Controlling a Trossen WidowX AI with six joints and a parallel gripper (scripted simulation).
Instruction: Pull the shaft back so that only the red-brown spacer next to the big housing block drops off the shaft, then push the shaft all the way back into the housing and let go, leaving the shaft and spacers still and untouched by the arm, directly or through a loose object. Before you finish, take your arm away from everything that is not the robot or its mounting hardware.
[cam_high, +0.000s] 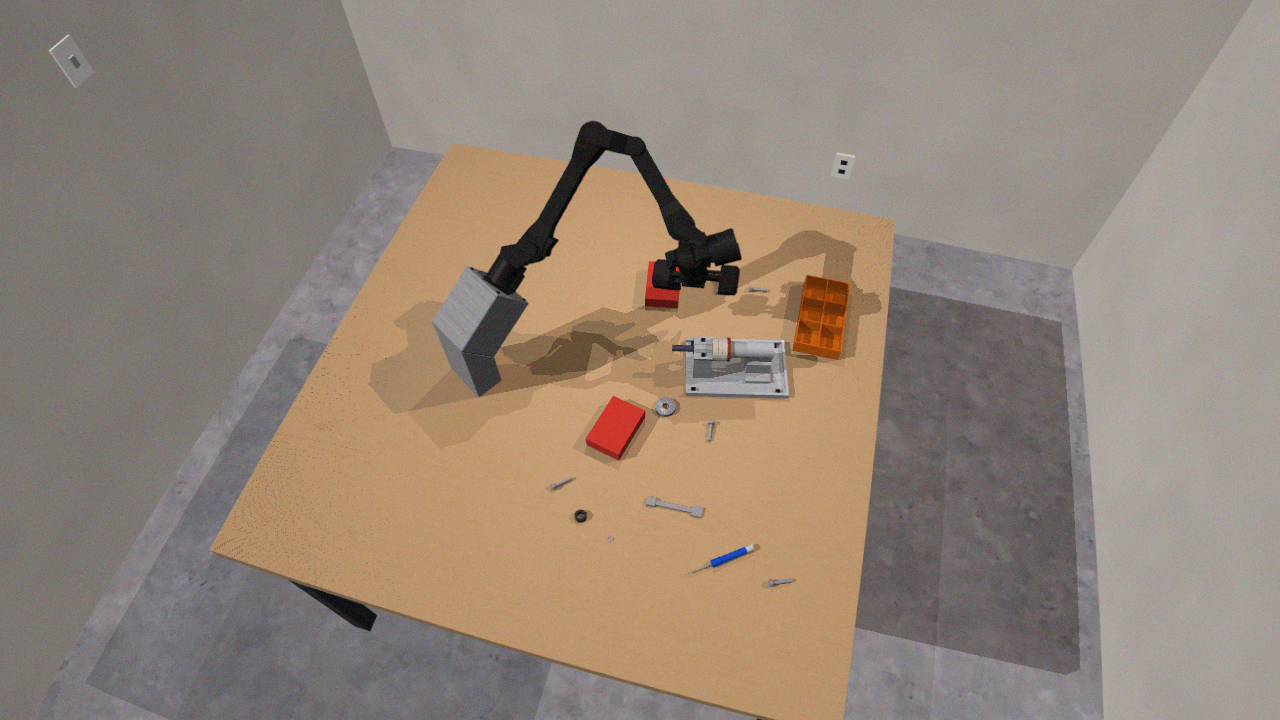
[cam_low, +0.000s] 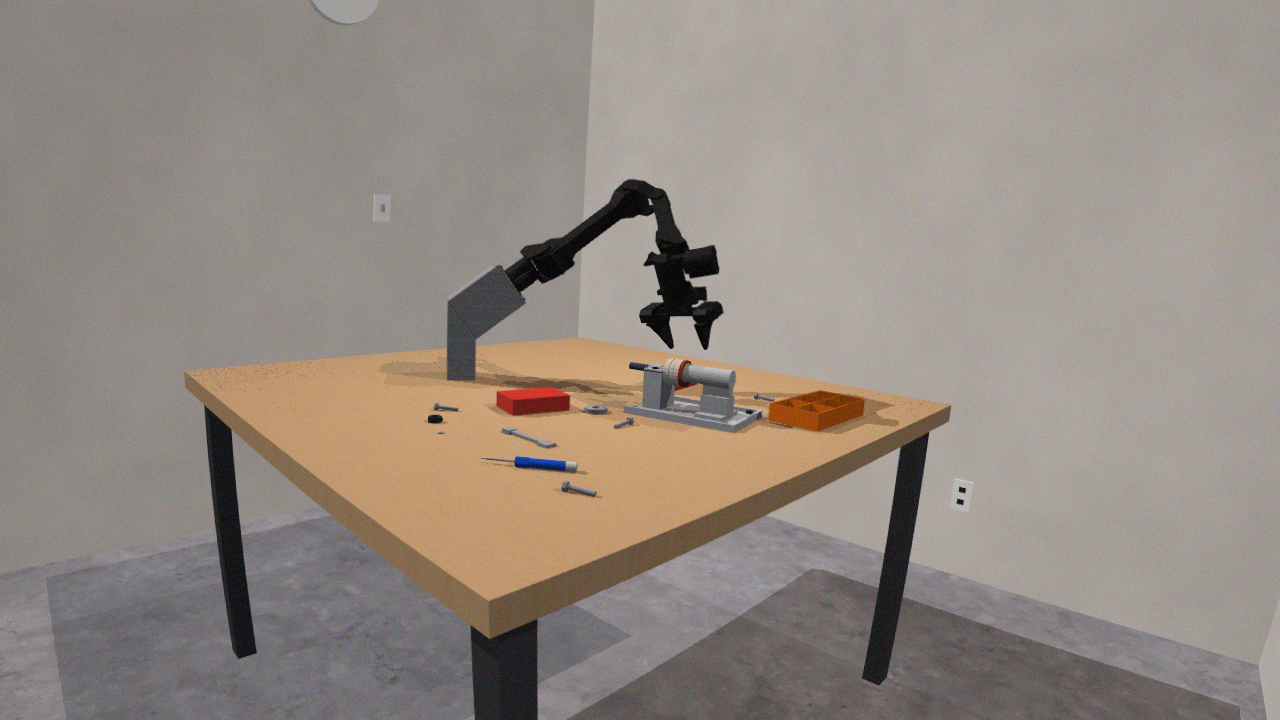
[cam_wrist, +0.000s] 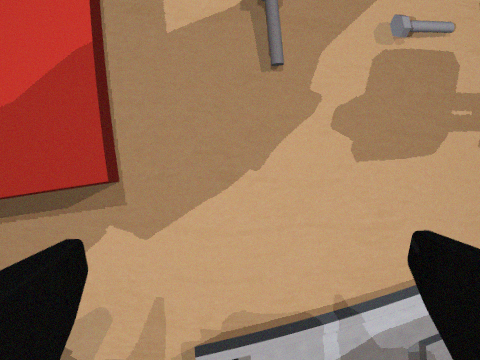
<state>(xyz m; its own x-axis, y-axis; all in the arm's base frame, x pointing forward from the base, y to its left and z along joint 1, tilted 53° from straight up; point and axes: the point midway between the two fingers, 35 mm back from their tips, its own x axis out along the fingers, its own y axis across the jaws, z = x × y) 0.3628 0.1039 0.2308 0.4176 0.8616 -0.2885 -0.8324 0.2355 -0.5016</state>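
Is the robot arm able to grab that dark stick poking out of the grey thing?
Probably yes: the gripper is open above the fixture, and the shaft's dark end sticks out with nothing seen covering it.

The tabletop (cam_high: 429, 465) (cam_low: 572, 519) (cam_wrist: 210, 270) looks like matt wood; 2 red blocks (cam_high: 615, 428) (cam_low: 532, 400) (cam_wrist: 50, 100) look smooth, the bolts (cam_high: 781, 582) (cam_low: 580, 489) (cam_wrist: 430, 26) metallic.

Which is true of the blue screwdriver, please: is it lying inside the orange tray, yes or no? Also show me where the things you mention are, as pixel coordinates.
No, the screwdriver (cam_high: 729, 556) (cam_low: 539, 463) lies on the tabletop.
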